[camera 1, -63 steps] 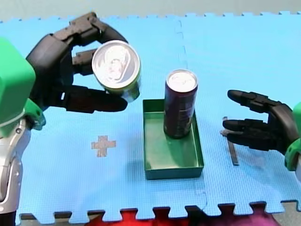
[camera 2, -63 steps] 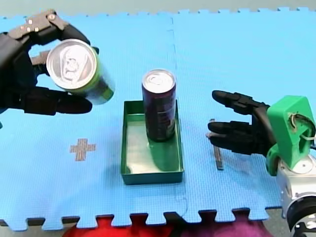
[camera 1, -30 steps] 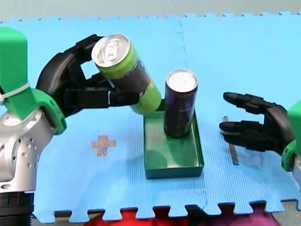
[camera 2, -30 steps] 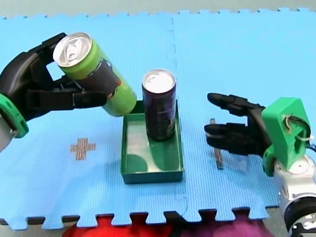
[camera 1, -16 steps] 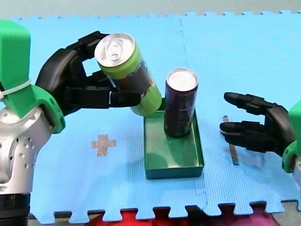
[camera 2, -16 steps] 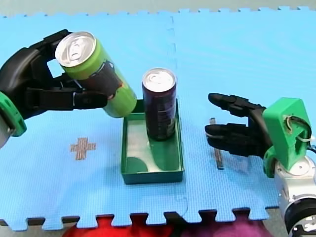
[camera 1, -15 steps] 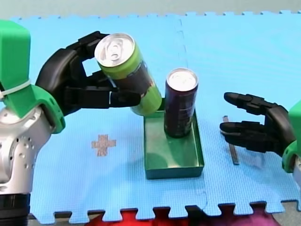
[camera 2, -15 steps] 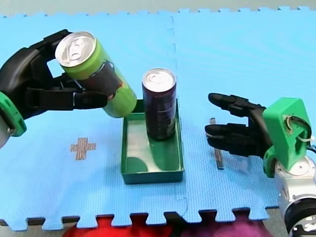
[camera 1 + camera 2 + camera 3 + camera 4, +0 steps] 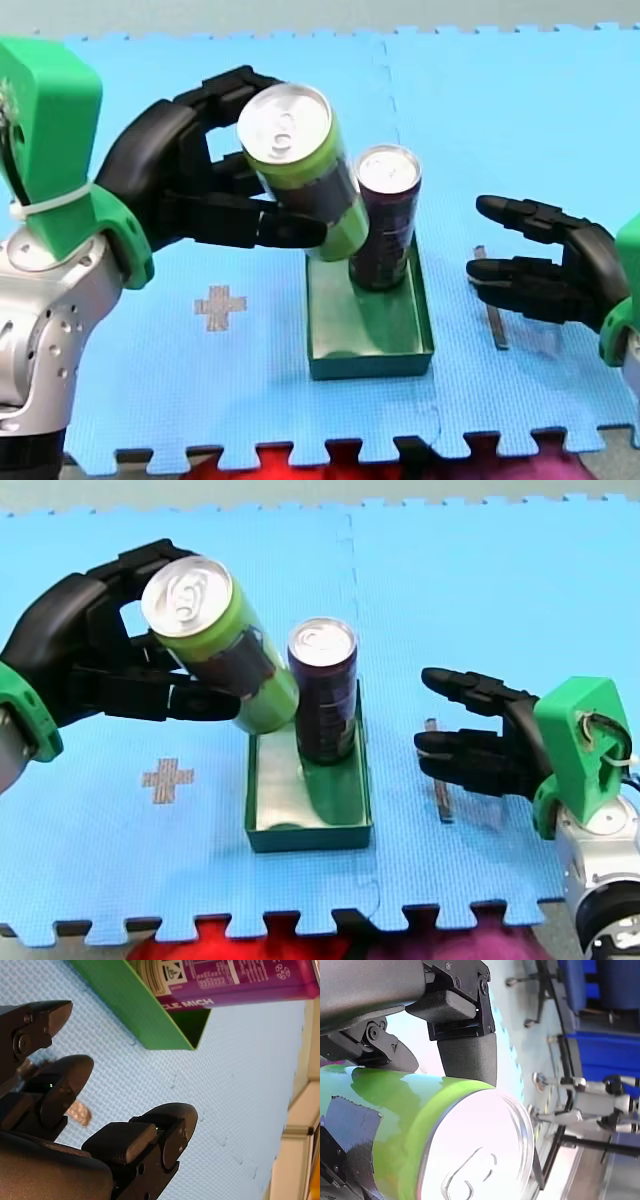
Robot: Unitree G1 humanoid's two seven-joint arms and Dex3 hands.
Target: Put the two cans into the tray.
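Note:
My left hand (image 9: 215, 190) is shut on a green can (image 9: 305, 175), held tilted in the air with its lower end over the left part of the green tray (image 9: 395, 345). The same green can (image 9: 420, 1140) fills the second wrist view between that hand's fingers. A purple can (image 9: 385, 215) stands upright at the far end of the tray, right beside the green can; whether they touch I cannot tell. My right hand (image 9: 530, 270) hovers to the right of the tray, holding nothing. The purple can (image 9: 235, 982) and a tray corner (image 9: 165, 1025) show in the first wrist view.
A grey cross mark (image 9: 220, 308) lies on the blue foam mat (image 9: 520, 120) left of the tray. A thin grey strip (image 9: 492, 325) lies on the mat under the right hand. The mat's jigsaw front edge (image 9: 330, 455) runs along the near side.
My left hand has carried the green can rightward, from left of the tray to over it beside the purple can. The right hand has stayed put.

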